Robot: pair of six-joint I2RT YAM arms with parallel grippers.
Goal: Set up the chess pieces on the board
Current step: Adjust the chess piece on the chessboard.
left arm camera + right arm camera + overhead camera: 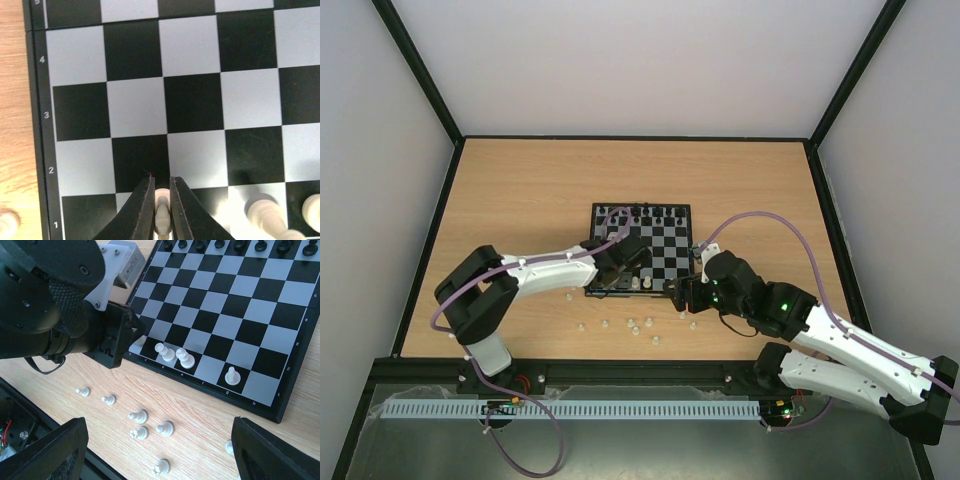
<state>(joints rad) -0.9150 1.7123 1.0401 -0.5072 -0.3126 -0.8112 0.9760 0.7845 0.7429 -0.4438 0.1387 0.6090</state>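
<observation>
The left end effector (161, 181) is clamped on a white piece (162, 212) at the board's (190, 100) near row, just beside two standing pieces (262, 215). Released tilted or off-centre, it could topple into them. The right end effector (157, 440) hangs open above loose pieces (137, 416) on the worktop (520, 180); a careless descent would scatter them.

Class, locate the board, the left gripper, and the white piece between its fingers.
board (665, 255): top external view, bare middle square.
left gripper (161, 179): left wrist view, between fingertips.
white piece (162, 210): left wrist view, its body.
</observation>
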